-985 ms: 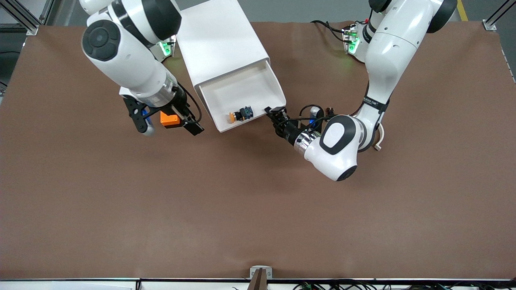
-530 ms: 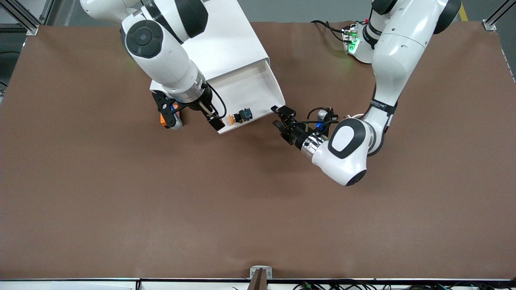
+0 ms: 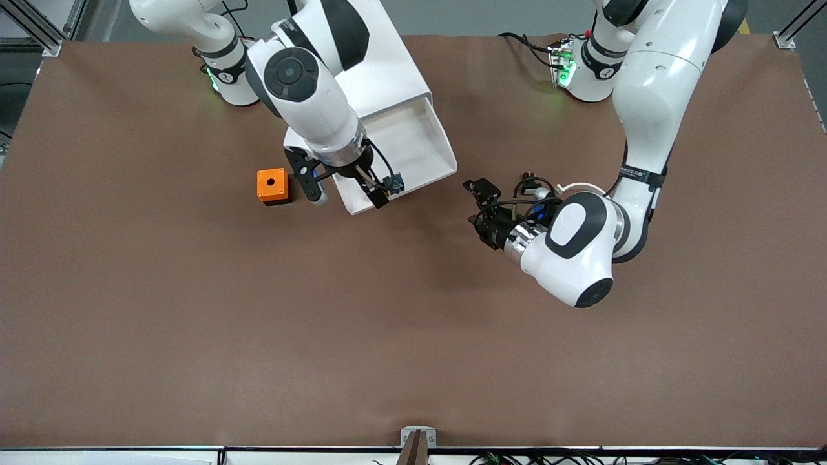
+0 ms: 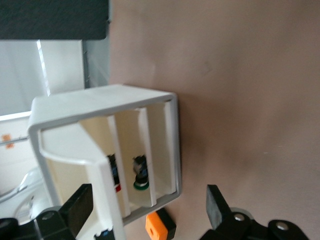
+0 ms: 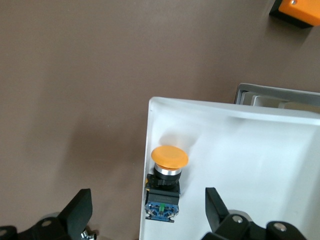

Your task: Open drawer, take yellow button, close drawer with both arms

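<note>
The top drawer point(image 3: 413, 145) stands pulled out of the white cabinet point(image 3: 387, 64). The button point(image 3: 393, 183), orange-yellow cap and black-and-blue body, lies in the drawer at its front edge. In the right wrist view the button point(image 5: 165, 180) lies just ahead of my open, empty right gripper point(image 5: 148, 212), between the lines of its fingers. In the front view the right gripper point(image 3: 345, 192) hangs over the drawer's front. My left gripper point(image 3: 480, 210) is open and empty, apart from the drawer toward the left arm's end. The left wrist view shows the drawer's front point(image 4: 102, 190).
An orange cube with a hole point(image 3: 272, 186) sits on the table beside the drawer, toward the right arm's end. In the left wrist view a green-capped button point(image 4: 141, 175) and a red-capped one point(image 4: 116, 176) lie in lower drawers.
My right gripper has moved from over the orange cube to over the drawer's front, above the button. My left gripper has drawn back from the drawer's corner.
</note>
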{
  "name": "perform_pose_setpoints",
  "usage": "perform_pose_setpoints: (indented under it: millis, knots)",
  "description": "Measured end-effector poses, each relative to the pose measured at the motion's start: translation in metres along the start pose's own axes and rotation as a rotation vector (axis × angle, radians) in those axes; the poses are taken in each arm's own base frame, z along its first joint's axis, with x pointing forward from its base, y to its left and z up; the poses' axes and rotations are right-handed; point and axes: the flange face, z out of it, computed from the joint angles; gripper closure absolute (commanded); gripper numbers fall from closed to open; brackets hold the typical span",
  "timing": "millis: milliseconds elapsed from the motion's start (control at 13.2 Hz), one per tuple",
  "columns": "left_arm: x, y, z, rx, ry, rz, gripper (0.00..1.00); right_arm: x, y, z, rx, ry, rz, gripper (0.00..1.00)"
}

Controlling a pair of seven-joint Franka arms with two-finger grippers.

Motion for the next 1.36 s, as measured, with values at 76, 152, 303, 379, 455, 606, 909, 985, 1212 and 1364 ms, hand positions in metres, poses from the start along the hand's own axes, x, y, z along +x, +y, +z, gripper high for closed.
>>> perform_pose_setpoints:
  millis: [76,152,303,379,455,606,909,985,1212,1364]
  knots:
    - [0.003,0.002,-0.003,-0.025,0.023,0.053,0.01,-0.004,0.002,0.007,0.001,0.001,-0.002,0.0]
    - [0.007,0.004,-0.006,-0.049,0.049,0.122,0.01,-0.008,0.004,0.015,0.001,0.003,-0.002,0.0]
    - [0.013,0.008,-0.009,-0.082,0.108,0.268,0.01,-0.015,0.009,0.028,0.0,0.008,0.006,0.0]
    - [0.015,0.01,-0.008,-0.094,0.139,0.325,0.01,-0.018,0.01,0.033,-0.001,0.009,0.006,0.0]
    - [0.015,0.01,-0.007,-0.103,0.167,0.372,0.01,-0.022,0.011,0.036,-0.004,0.01,0.006,0.0]
    - [0.013,0.008,-0.006,-0.11,0.198,0.457,0.01,-0.026,0.011,0.043,-0.001,0.012,0.008,0.04]
    - [0.01,-0.001,-0.007,-0.126,0.277,0.646,0.01,-0.026,0.01,0.047,0.001,0.014,0.012,0.24]
    - [0.008,-0.005,-0.006,-0.135,0.322,0.702,0.01,-0.026,0.01,0.048,0.0,0.015,0.011,0.31]
    - [-0.007,-0.02,0.004,-0.162,0.415,0.84,0.01,-0.032,0.013,0.051,-0.007,0.019,-0.001,0.61]
    - [-0.018,-0.026,0.011,-0.179,0.429,0.91,0.01,-0.034,0.013,0.052,-0.008,0.019,-0.005,0.88]
